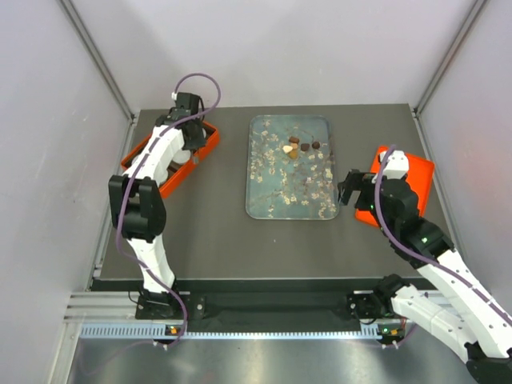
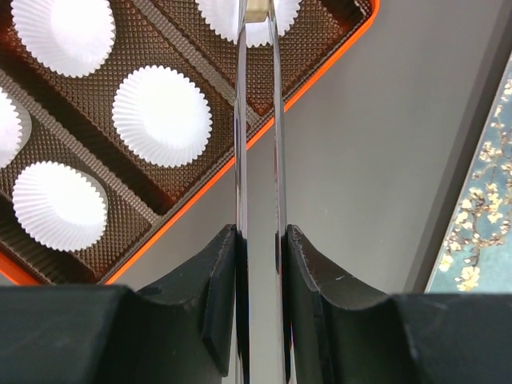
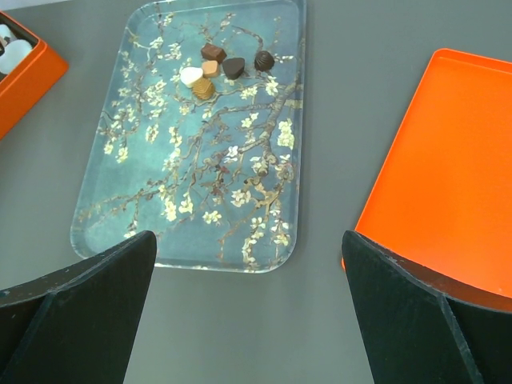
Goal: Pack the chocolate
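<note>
Several small chocolates (image 1: 296, 148), dark brown, tan and cream, lie in a cluster at the far end of the blossom-print tray (image 1: 272, 192); they also show in the right wrist view (image 3: 220, 66). My left gripper (image 2: 260, 240) is shut on thin metal tweezers (image 2: 258, 144). Their tips hold a small tan chocolate (image 2: 256, 10) over a white paper cup (image 2: 276, 24) in the orange box (image 2: 320, 72). In the top view the left gripper (image 1: 190, 142) is over that box (image 1: 210, 140). My right gripper (image 3: 248, 264) is open and empty, between the tray (image 3: 160, 200) and the orange lid (image 3: 448, 160).
The box has a brown ribbed insert with several empty white fluted cups (image 2: 162, 114). The orange lid (image 1: 412, 180) lies flat at the right edge of the table, partly under my right arm (image 1: 350, 190). A box corner shows in the right wrist view (image 3: 24, 72). Grey walls enclose the table.
</note>
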Robot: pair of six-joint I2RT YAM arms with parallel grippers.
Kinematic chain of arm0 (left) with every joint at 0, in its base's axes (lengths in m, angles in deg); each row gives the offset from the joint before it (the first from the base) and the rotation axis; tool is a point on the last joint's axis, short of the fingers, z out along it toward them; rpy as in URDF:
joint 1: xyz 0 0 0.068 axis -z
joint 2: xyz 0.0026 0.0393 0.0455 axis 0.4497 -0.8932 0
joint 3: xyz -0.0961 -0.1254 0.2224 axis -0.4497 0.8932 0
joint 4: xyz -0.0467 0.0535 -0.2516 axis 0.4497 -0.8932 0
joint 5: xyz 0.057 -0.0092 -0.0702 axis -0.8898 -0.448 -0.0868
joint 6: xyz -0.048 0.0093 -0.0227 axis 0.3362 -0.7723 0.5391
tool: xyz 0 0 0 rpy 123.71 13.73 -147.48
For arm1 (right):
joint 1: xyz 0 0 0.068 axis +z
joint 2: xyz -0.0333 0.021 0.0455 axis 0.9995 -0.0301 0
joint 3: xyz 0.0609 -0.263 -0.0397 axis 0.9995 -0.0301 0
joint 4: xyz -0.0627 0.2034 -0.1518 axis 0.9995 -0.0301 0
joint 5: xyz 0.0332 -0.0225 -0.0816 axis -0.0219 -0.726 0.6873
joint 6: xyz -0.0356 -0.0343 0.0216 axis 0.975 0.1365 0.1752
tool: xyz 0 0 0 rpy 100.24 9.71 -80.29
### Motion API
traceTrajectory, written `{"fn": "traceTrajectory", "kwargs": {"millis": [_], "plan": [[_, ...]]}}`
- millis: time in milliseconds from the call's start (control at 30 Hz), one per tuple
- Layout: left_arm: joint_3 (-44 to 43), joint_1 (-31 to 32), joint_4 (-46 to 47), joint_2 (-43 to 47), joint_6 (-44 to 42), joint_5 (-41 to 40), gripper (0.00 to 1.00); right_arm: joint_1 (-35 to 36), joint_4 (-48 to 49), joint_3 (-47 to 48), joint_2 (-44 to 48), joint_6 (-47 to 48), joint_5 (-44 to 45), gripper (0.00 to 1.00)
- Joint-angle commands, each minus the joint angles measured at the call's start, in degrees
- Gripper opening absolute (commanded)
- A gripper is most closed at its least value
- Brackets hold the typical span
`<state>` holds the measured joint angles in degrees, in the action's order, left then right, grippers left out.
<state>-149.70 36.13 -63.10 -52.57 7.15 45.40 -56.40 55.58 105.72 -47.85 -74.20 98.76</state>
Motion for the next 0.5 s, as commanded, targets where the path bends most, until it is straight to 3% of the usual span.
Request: {"fn": "traceTrajectory", "kwargs": {"millis": [0,467], "plan": [[-2.8,-0.4,2.4,-0.5,-1.3,-0.6,0.29,0.7,3.8,1.1,-0.6,0.5,0.3,1.00],[-5.3,-0.4,3.7,-4.3,-2.9,-2.8,0.31,0.7,4.3,0.7,-0.7,0.7,0.5,1.00]]}}
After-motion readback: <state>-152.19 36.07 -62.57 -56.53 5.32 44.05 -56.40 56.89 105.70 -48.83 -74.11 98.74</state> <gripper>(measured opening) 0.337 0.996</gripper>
